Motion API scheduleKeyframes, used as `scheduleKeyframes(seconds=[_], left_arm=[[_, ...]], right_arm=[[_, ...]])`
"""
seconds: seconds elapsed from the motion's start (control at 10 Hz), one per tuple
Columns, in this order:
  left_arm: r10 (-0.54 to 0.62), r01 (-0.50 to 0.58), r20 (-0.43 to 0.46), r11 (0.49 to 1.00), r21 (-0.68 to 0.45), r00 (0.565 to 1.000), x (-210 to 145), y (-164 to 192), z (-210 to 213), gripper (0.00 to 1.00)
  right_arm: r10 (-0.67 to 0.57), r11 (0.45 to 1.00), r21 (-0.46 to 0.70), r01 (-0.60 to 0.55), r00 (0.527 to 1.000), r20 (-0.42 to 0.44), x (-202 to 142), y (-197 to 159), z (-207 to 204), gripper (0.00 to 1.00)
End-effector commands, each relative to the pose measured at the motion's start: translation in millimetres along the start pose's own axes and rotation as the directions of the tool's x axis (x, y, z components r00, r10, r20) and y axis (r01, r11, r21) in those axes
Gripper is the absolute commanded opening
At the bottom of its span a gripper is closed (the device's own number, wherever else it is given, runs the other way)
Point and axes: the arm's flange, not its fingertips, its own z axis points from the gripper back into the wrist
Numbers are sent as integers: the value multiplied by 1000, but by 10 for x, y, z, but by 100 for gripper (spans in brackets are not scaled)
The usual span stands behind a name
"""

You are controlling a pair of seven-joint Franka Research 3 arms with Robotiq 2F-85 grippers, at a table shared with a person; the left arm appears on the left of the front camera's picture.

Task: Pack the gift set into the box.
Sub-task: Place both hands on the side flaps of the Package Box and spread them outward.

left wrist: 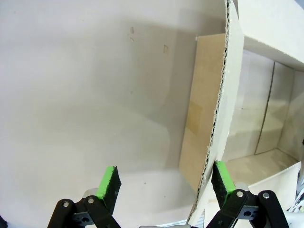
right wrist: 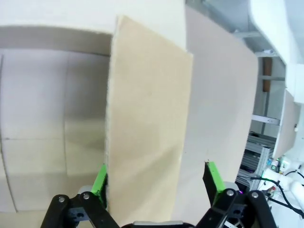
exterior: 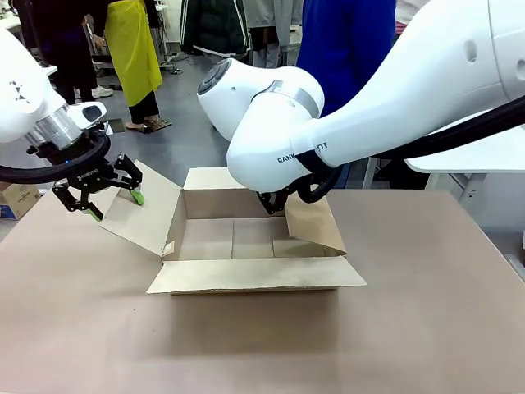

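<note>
The box (exterior: 238,238), a brown cardboard carton, stands open in the middle of the table with its left and front flaps spread outward, its right flap tilted in over the opening and its inside bare. My left gripper (exterior: 115,203) hangs open at the outer edge of the left flap (exterior: 141,212). In the left wrist view that flap's corrugated edge (left wrist: 214,137) runs between the fingers, close to the right pad (left wrist: 223,176). My right arm reaches across to the box's far right corner. There my right gripper (right wrist: 156,183) is open astride the right flap (right wrist: 147,118), whose edge sits against the left pad (right wrist: 99,183). The gift set is out of view.
The table top (exterior: 426,328) is a plain brown sheet, free on all sides of the box. My right arm's bulky white links (exterior: 271,123) hang over the box's far side. People stand beyond the table, and a small carton (exterior: 16,199) sits on the floor at far left.
</note>
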Motion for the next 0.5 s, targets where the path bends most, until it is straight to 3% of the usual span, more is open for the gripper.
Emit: scheduleKeyframes(seconds=[0.0, 0.4], left_arm=[[10, -10, 5, 1000, 15, 1000, -7, 1, 20, 100], [10, -10, 5, 1000, 15, 1000, -7, 1, 20, 100]], right_arm=[[-70, 996, -53, 73, 997, 43, -47, -157, 103, 100], [-228, 973, 33, 227, 974, 12, -286, -1013, 172, 100]])
